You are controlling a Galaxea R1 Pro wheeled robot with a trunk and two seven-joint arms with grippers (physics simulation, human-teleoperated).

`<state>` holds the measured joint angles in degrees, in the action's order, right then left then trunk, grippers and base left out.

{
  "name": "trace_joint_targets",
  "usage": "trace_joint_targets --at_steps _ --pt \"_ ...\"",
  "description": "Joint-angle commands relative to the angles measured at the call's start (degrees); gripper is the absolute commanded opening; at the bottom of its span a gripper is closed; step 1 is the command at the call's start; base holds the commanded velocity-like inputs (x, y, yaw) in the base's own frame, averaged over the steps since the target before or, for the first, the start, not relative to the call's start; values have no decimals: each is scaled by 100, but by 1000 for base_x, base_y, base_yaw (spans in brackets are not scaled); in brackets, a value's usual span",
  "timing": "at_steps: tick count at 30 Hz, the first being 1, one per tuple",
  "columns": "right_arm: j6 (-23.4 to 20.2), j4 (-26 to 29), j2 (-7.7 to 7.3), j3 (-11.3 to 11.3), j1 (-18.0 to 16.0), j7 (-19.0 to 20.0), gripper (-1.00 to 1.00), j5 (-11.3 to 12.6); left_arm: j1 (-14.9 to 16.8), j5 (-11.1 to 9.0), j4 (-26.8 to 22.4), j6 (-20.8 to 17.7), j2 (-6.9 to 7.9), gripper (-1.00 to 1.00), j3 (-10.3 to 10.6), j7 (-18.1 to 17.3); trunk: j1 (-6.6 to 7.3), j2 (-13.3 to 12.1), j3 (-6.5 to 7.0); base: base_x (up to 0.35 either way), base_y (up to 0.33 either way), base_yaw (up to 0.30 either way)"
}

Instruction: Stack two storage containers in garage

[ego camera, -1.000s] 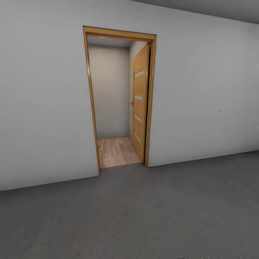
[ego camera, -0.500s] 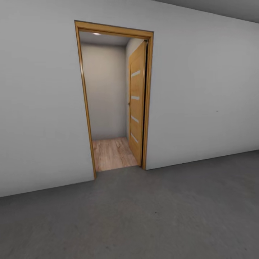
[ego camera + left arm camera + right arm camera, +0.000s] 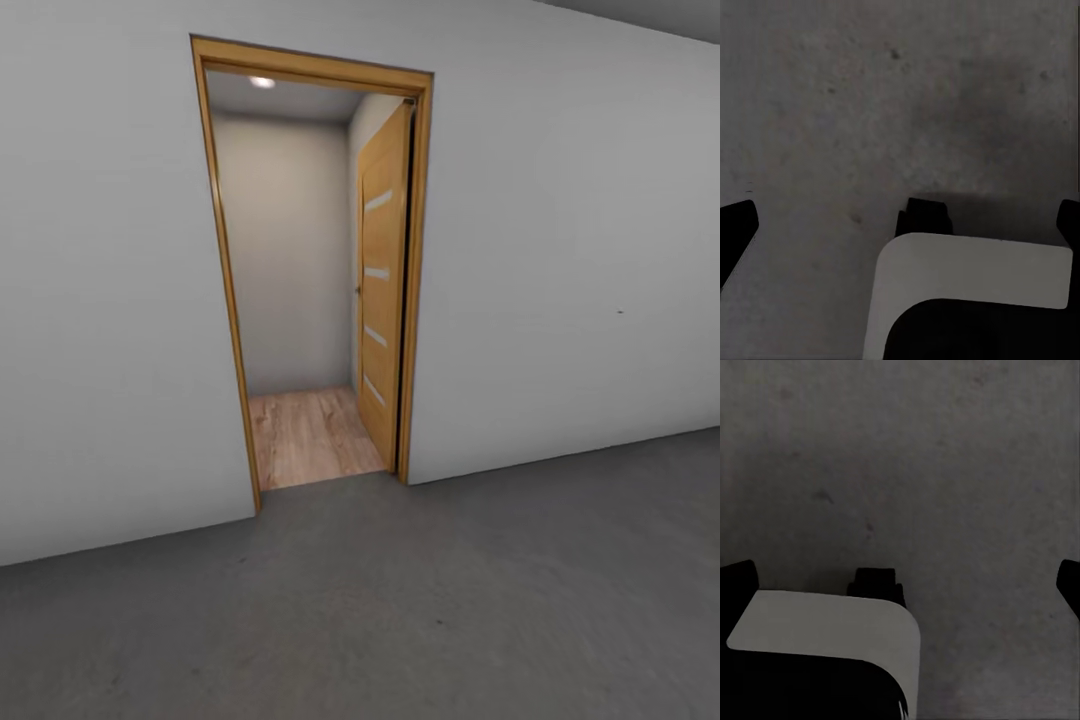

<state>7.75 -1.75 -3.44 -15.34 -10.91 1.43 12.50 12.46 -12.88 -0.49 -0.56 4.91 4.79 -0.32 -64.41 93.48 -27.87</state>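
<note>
Head view is showing me facing the open wooden door with frosted strips (image 3: 382,290); beyond it, light plank flooring (image 3: 310,435). My left gripper (image 3: 904,217) and right gripper (image 3: 900,577) are hanging spread and empty over the dark grey concrete floor (image 3: 450,600). I am seeing no containers here, and I am risking clipping the orange-brown wooden door frame (image 3: 228,290) if I drive through off-centre.

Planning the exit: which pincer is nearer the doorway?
Left, probably: doorway sits left of centre ahead. Left pincer and right pincer both hang over concrete floor, short of it.
</note>
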Motion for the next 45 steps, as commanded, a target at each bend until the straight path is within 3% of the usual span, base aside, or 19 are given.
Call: trace_joint_targets --at_steps 1,45 --pt "37 -19 1 -48 -8 15 100 60 2 -57 -3 -6 1 100 48 -3 -3 3 -6 324 0 0" --pt "-3 -10 0 -75 -8 -34 100 51 2 -171 14 -6 -18 100 20 6 -3 3 -6 324 0 0"
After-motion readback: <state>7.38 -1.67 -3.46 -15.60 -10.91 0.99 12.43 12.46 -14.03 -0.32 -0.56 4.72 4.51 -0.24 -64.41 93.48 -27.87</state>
